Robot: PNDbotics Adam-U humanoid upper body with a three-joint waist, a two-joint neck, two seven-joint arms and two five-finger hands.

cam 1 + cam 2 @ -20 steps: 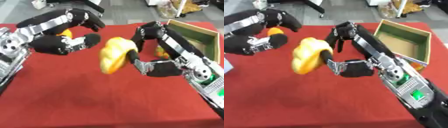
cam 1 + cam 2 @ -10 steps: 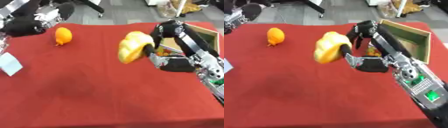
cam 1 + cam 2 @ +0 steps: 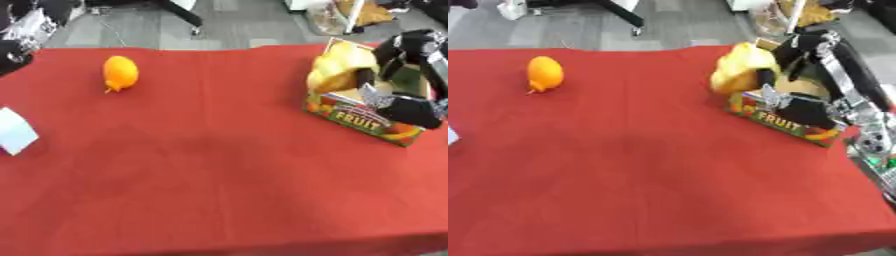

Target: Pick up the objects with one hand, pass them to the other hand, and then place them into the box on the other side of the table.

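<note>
My right hand (image 3: 401,75) is shut on a yellow fruit (image 3: 339,70) and holds it over the near left rim of the fruit box (image 3: 367,119) at the table's right side. An orange fruit (image 3: 121,73) lies on the red cloth at the far left. My left hand (image 3: 22,35) shows only as a black and silver part at the upper left corner of the left eye view, well away from the fruit.
A white card (image 3: 16,134) lies at the left edge of the red table (image 3: 201,170). Chair legs and floor clutter stand beyond the table's far edge.
My right hand has carried the yellow fruit rightward from mid-table to the fruit box. My left hand has drawn back to the upper left corner, uncovering the orange fruit.
</note>
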